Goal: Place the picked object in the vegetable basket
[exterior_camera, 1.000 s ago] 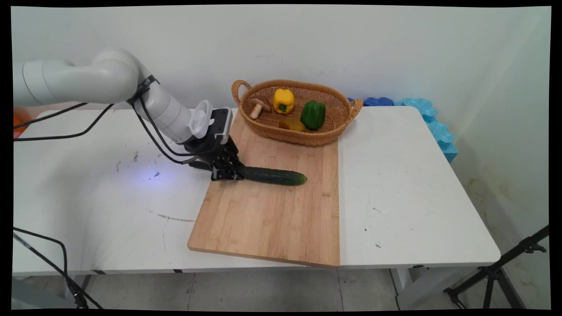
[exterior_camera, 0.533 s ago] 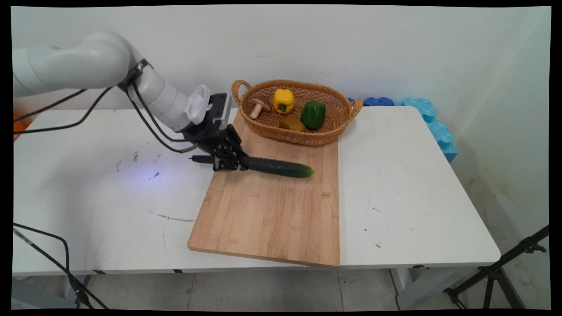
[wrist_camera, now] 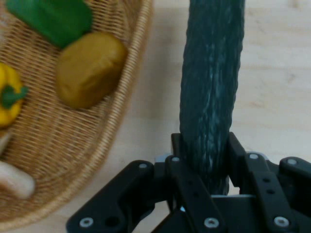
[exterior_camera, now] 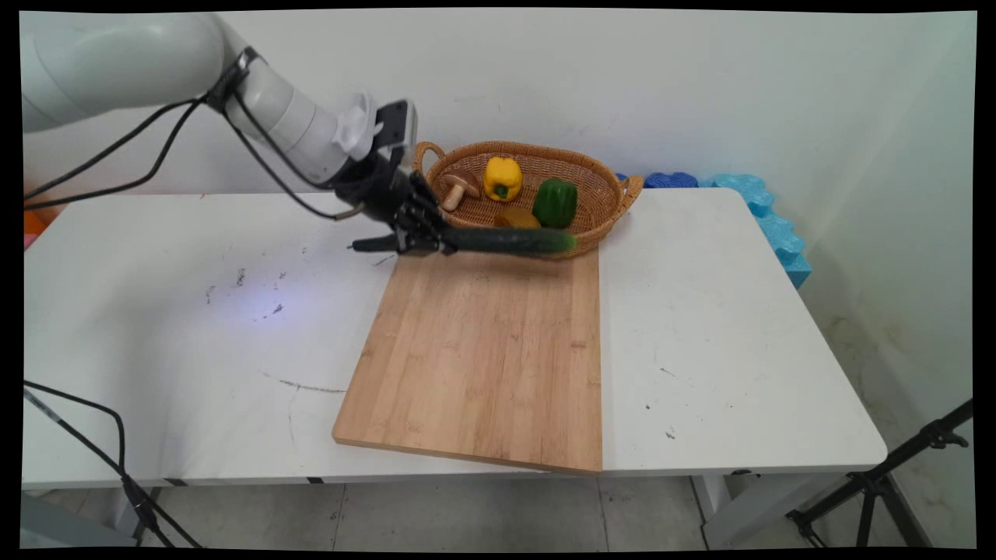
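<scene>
One cucumber [exterior_camera: 510, 239] sits clamped in the tool [exterior_camera: 426, 239], sticking out ahead of it. One wicker basket [exterior_camera: 599, 222] lies just beyond the tool, and four things are in it: one mushroom [exterior_camera: 459, 187], one yellow pepper [exterior_camera: 503, 178], one green pepper [exterior_camera: 555, 203] and one brownish potato [wrist_camera: 90, 69]. That makes two peppers in all. One wooden cutting board [exterior_camera: 482, 365] lies under the tool on the one white tabletop [exterior_camera: 724, 334].
</scene>
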Robot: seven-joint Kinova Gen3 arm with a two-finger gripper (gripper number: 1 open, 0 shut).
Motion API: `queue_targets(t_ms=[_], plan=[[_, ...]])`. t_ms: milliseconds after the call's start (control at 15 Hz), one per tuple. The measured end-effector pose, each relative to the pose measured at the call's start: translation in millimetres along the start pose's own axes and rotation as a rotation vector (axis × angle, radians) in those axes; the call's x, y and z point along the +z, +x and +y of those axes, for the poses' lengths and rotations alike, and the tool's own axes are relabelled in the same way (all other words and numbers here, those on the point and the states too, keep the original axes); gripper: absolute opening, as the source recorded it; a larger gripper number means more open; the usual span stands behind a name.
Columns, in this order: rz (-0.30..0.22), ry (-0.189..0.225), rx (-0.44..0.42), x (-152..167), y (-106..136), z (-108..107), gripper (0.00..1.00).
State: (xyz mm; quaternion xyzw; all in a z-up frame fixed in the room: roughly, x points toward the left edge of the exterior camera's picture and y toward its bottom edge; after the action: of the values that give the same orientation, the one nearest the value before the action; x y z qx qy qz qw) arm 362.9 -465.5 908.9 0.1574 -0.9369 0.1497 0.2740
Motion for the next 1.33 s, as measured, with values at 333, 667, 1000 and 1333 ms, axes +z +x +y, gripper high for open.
queue_targets(t_ms=[333,667,1000,1333], plan=[[0.025,0.059,-0.043,-2.2,20.4,-29.3,0.00],[0.035,0.108,-0.078,5.0,33.4,-55.6,0.00],[0.035,0.145,-0.112,20.4,40.0,-78.7,0.00],[0.032,0.172,-0.154,45.7,43.6,-98.6,0.00]])
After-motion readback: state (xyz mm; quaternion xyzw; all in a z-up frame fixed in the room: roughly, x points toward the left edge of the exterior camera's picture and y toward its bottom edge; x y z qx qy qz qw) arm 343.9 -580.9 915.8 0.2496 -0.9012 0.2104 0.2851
